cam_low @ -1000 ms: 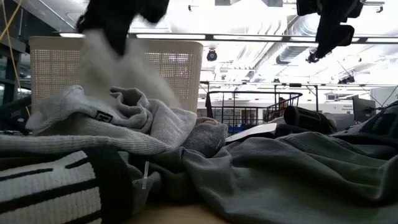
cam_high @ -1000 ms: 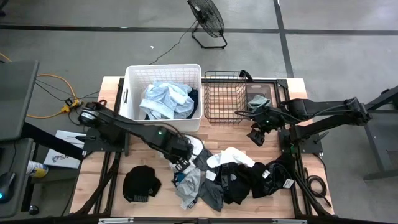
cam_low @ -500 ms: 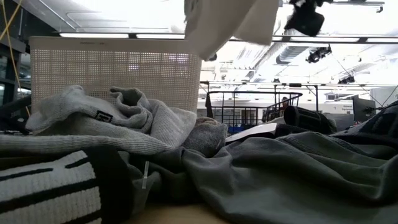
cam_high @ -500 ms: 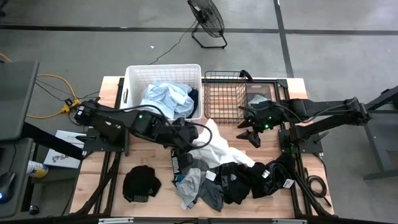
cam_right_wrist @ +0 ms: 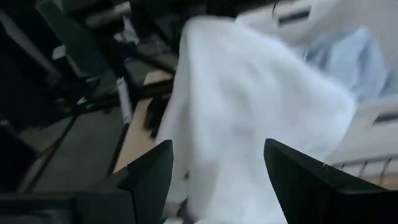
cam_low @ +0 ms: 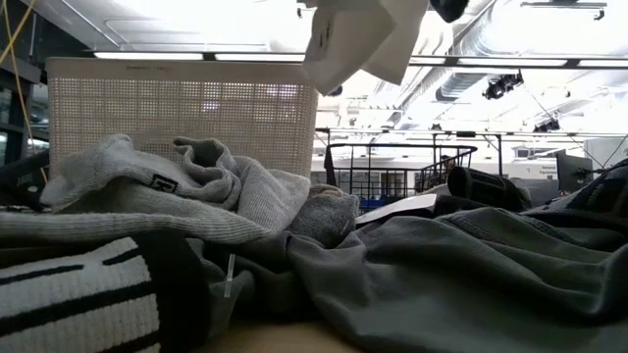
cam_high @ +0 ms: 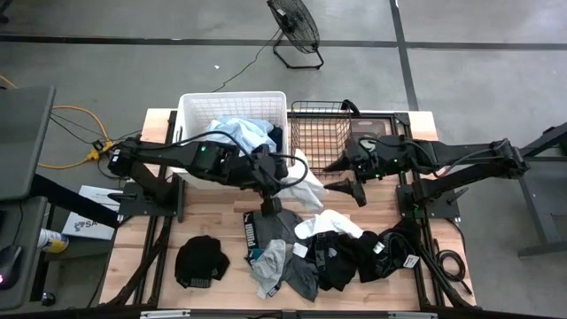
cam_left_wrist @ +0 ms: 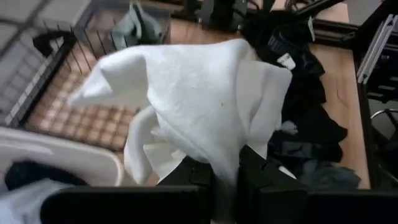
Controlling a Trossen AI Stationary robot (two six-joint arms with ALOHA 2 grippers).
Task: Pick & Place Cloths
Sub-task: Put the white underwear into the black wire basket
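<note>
White cloth [cam_high: 299,182] hangs in the air, pinched in the left gripper [cam_high: 266,177], above the table [cam_high: 159,230] at the front corner of the tub [cam_high: 190,120] and just beside the wire basket [cam_high: 319,137]. Seen from the left wrist, drapes wide over the closed fingers [cam_left_wrist: 252,171], folds spilling to both sides [cam_left_wrist: 199,106]. In the low view, dangles high against the ceiling lights [cam_low: 358,39], clear of the heap below.

Right gripper [cam_high: 347,177] hovers close by on the cloth's far side, in front of the basket, jaws spread wide and empty; from its wrist, the white cloth [cam_right_wrist: 249,106] fills the gap ahead of the two dark fingers [cam_right_wrist: 149,174].

Light blue cloth [cam_high: 237,137] lies bundled in the tub. Grey cloth [cam_high: 275,261], black cloths [cam_high: 354,252] and a separate black one [cam_high: 202,261] lie strewn along the table's front edge; a grey-green piece [cam_high: 368,142] sits beyond the basket.

Fan [cam_high: 297,27] stands on the floor behind the table.
</note>
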